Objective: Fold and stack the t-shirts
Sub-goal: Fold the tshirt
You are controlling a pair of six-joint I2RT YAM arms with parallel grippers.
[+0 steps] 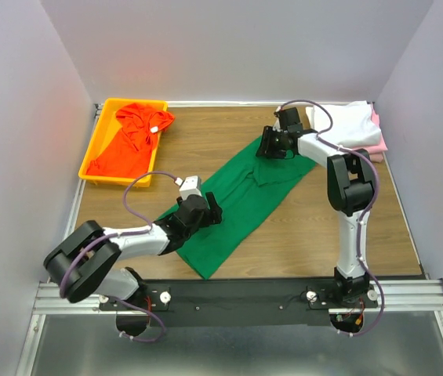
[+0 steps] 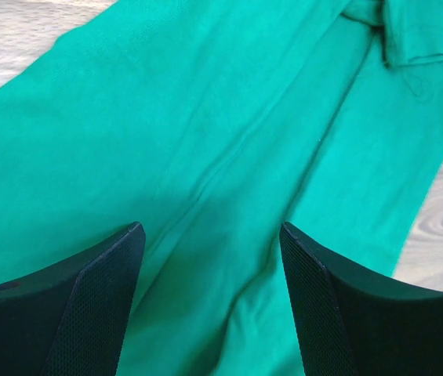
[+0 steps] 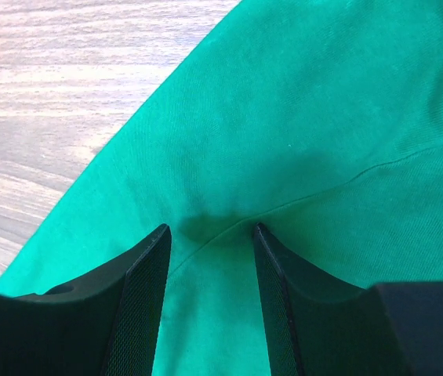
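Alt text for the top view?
A green shirt lies diagonally across the table, the left end effector over its near half, the right end effector at its far end. An orange shirt lies in a yellow tray; white and pink shirts sit far right.

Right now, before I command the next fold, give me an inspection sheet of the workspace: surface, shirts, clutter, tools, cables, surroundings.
Surface: wooden table, flat, grain showing.
Job's things: green t-shirt spread diagonally mid-table, partly folded; orange-red t-shirt crumpled at far left; white t-shirt folded in the far right corner, the pink t-shirt showing its edge under it.
Clutter: only the yellow tray, holding the orange-red t-shirt.
Grippers: left tool open over the green t-shirt's near part; right tool open, astride a fold line at its far end.
Cables: purple cable looped by the left arm, another by the right.
Surroundings: pale walls on three sides; metal rail at the near edge.
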